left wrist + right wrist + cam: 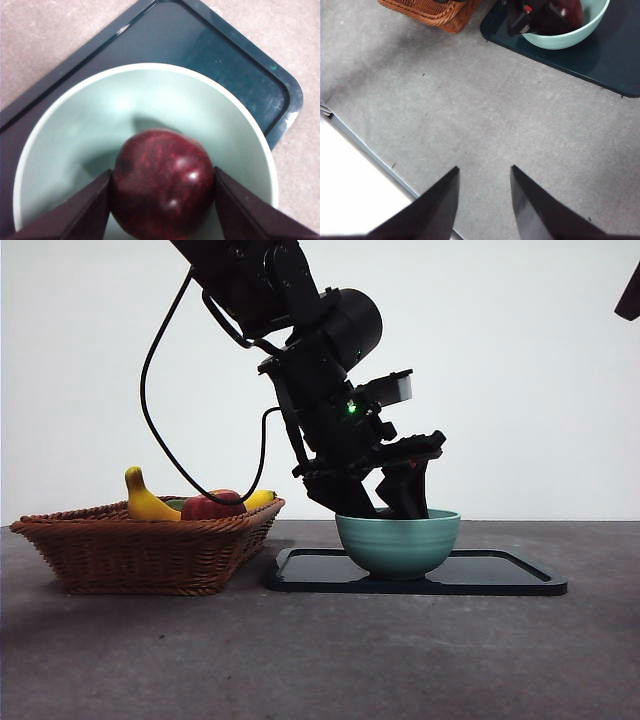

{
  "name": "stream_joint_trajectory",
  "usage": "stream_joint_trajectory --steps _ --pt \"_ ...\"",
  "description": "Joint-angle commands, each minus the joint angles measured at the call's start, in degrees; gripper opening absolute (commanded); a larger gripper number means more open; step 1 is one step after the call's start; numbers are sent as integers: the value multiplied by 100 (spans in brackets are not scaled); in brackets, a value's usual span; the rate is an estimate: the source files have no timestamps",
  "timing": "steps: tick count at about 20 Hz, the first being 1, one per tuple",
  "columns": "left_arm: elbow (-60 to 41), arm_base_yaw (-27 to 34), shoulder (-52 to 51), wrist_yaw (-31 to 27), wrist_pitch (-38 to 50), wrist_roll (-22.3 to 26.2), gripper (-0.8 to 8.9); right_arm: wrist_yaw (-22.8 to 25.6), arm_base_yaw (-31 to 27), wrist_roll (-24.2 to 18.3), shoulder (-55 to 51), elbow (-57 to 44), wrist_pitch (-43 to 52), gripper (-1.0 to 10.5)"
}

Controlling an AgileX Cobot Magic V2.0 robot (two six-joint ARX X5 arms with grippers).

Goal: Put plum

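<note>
The plum (162,182) is dark maroon and glossy, and my left gripper (162,172) is shut on it, one jaw on each side. Under it lies the inside of a pale green bowl (100,115). In the front view the left gripper (385,500) dips its jaws below the rim of the bowl (398,540), so the plum is hidden there. I cannot tell whether the plum touches the bowl's floor. The right wrist view catches the plum (570,10) in the bowl (570,37). My right gripper (484,169) hangs open over bare grey table, away from the bowl.
The bowl stands on a dark tray (500,575). To its left is a wicker basket (140,550) holding a yellow banana (145,502) and a red apple (212,505). The right arm (630,295) shows only as a black tip at the top right corner.
</note>
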Motion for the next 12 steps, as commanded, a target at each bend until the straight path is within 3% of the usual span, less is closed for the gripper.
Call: stream_joint_trajectory --steps 1,6,12 --pt "254 -50 17 -11 -37 -7 209 15 28 22 31 33 35 164" --pt "339 -28 -916 -11 -323 -4 209 22 28 22 31 31 35 164" --pt "337 227 -2728 -15 -1349 -55 214 22 28 22 26 33 35 164"
